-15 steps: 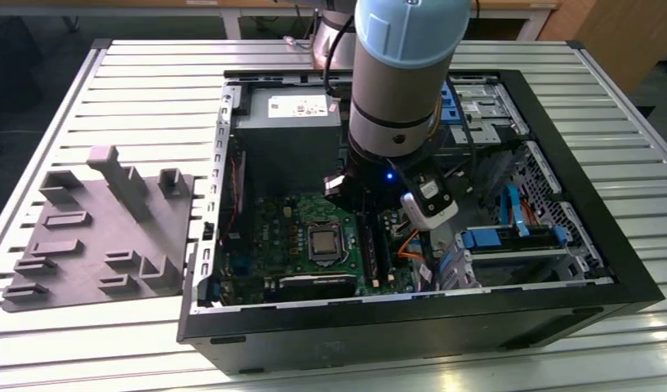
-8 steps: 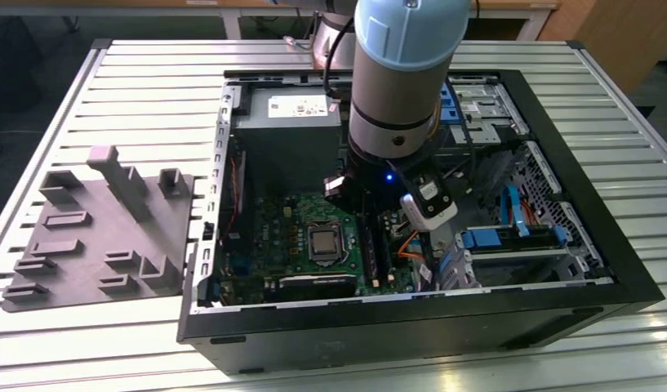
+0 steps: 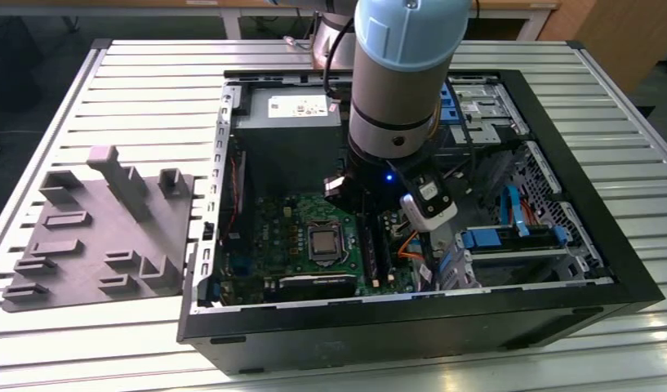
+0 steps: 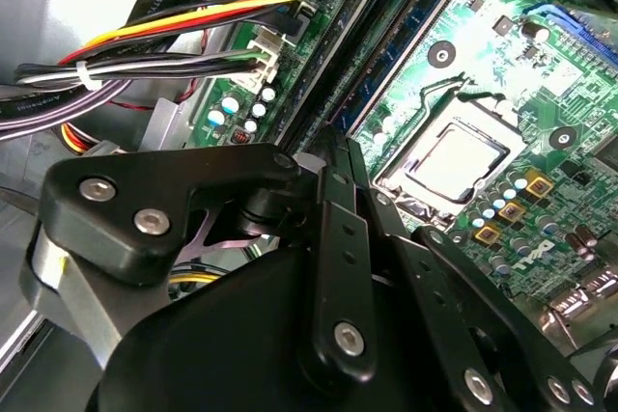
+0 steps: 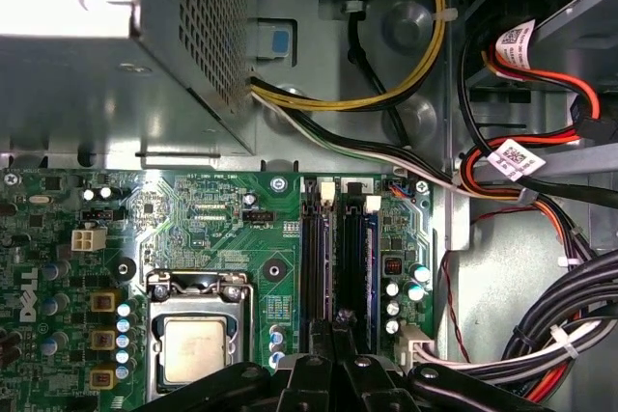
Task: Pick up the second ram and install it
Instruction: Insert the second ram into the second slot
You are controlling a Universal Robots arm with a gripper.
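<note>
Second ram (image 5: 369,272) sits upright in a slot on the green motherboard (image 5: 222,229), beside the CPU socket (image 5: 193,349). Gripper (image 5: 333,335) directly over the slots w/ fingers (image 5: 319,359) pressed together, nothing pinched.

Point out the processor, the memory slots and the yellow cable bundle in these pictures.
processor (image 5: 195,349): first wrist view, centre of its metal lid.
memory slots (image 5: 340,262): first wrist view, midway along the dark slots.
yellow cable bundle (image 5: 436,36): first wrist view, on its curved stretch.

A white logo (image 5: 29,291) stands on the green motherboard (image 5: 222,238); barcoded labels (image 5: 515,158) wrap the red cables (image 5: 547,75).
</note>
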